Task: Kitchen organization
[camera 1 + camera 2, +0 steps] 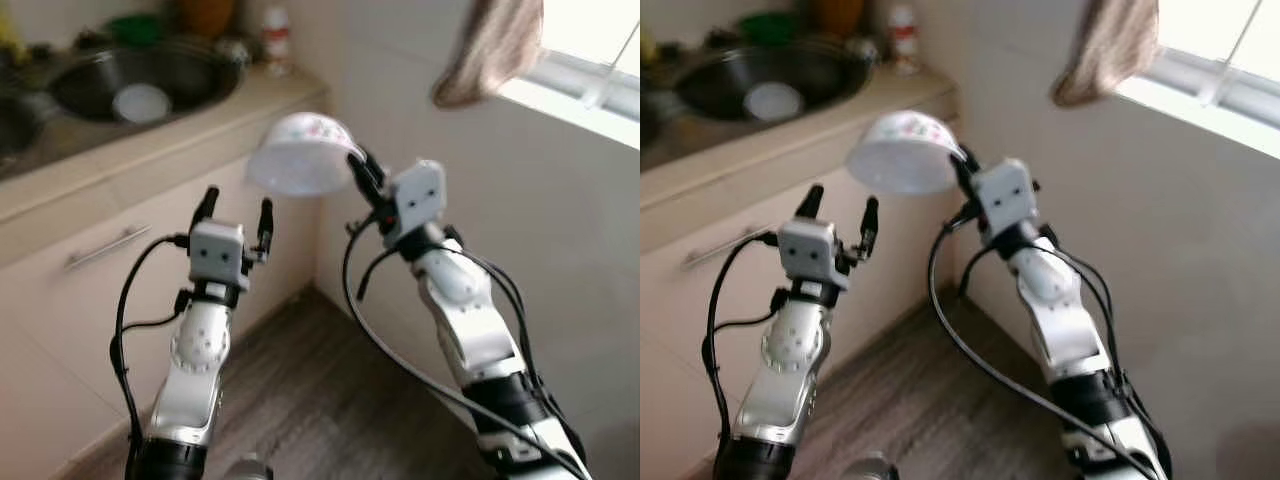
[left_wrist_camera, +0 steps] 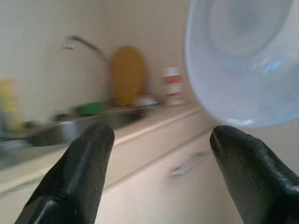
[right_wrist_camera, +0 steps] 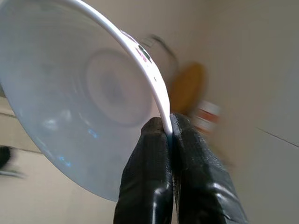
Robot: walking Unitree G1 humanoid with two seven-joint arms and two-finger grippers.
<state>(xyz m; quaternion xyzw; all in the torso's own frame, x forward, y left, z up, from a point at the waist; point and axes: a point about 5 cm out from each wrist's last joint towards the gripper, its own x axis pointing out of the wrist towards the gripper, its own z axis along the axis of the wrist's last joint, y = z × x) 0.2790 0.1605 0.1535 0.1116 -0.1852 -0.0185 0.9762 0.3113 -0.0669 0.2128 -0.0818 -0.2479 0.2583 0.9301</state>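
A white bowl (image 1: 298,156) with a small flower pattern on its outside hangs in the air beside the counter's end, tipped so its mouth faces down and towards me. My right gripper (image 1: 357,165) is shut on the bowl's rim (image 3: 161,109), one finger (image 3: 147,154) inside and one outside. My left gripper (image 1: 236,212) is raised below and left of the bowl, open, fingers (image 2: 81,163) apart with nothing between them. The bowl's inside (image 2: 243,56) looks bare.
A beige counter (image 1: 150,140) with a dark sink (image 1: 150,80) holding a white dish (image 1: 141,102) runs at the left, a drawer handle (image 1: 105,246) below. A bottle (image 1: 275,40) stands at the counter's end. A cloth (image 1: 485,50) hangs by the window. Wood floor (image 1: 330,400) lies below.
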